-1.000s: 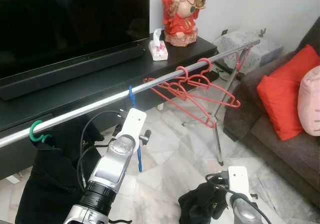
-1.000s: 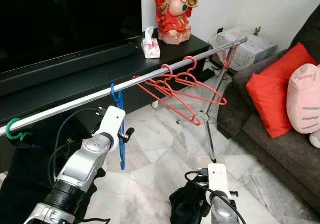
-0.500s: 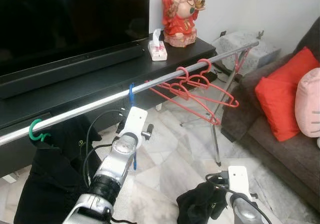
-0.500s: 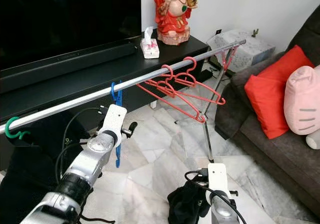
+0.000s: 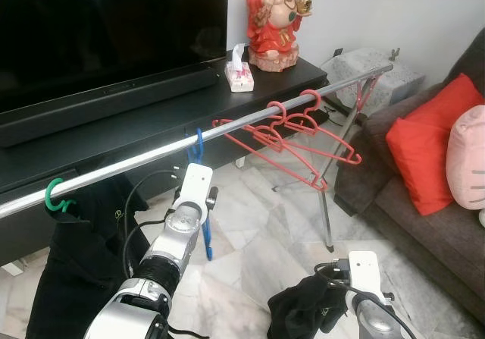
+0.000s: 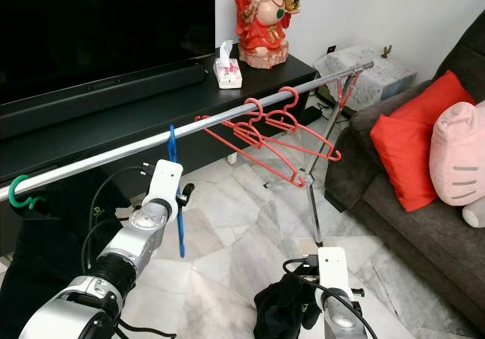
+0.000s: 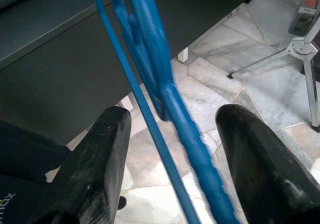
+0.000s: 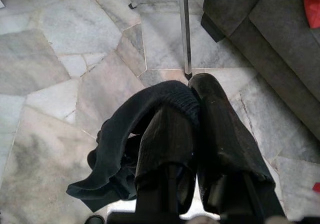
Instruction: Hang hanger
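A blue hanger [image 5: 198, 146] hangs by its hook on the silver rail [image 5: 136, 163], its body dropping toward the floor [image 7: 150, 63]. My left gripper [image 7: 172, 115] is just below the rail, open, with the blue hanger between its fingers [image 7: 107, 149] and a gap on each side. Several red hangers [image 5: 297, 130] hang further right on the rail. At the rail's left end a green hanger [image 5: 53, 196] carries a black garment [image 5: 76, 271]. Low at the right, my right gripper [image 8: 192, 91] is shut on a black cloth [image 8: 125, 134].
Behind the rail stand a black TV bench [image 5: 151, 119] with a TV, a red statue [image 5: 274, 17] and a tissue box [image 5: 241, 72]. A grey sofa [image 5: 424, 210] with red cushions is on the right. The rack's leg [image 5: 327, 210] stands on the marble floor.
My left arm has stretched further forward and its forearm sits higher in view, with its gripper still at the blue hanger. The right arm keeps its hold on the black cloth.
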Robot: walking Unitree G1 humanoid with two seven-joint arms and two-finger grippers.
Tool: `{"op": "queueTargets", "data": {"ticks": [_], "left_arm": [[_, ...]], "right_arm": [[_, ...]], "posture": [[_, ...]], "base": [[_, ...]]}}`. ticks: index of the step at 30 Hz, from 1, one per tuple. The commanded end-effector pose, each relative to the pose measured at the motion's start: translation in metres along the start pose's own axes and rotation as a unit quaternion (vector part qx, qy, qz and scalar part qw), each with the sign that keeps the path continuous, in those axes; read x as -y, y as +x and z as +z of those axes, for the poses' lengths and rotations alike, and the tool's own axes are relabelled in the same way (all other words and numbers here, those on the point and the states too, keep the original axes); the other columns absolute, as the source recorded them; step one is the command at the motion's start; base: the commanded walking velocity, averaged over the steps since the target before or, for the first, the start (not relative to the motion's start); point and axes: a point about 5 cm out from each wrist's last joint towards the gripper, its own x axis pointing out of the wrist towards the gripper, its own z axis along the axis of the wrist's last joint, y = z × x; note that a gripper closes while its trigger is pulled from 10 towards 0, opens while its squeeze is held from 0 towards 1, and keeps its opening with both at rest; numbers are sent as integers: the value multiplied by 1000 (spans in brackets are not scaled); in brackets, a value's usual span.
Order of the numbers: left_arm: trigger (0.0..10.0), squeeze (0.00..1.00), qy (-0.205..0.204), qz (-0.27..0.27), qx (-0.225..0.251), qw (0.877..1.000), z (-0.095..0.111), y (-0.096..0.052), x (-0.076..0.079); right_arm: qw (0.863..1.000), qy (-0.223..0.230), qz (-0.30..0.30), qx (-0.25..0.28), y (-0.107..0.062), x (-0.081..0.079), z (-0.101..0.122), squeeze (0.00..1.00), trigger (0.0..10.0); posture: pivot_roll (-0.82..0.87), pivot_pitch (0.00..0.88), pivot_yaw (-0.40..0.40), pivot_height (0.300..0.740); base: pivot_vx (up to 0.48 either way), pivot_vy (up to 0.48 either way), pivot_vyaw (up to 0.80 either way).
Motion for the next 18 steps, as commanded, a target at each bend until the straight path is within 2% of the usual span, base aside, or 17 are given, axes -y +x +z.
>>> {"op": "queueTargets", "data": {"ticks": [1,18], "left_arm": [[0,0,-5,4,12,1000,8,3,2],[0,0,-7,14,20,1000,10,5,0]], "right_arm": [[1000,0,-8,-4,0,6,-1,0,10000],[1000,0,-6,-7,1,2,0,0,10000]], "posture": [[-134,0,-119,740],[-131,0,-119,740]], "base": [[0,0,0],[0,0,0]]}}
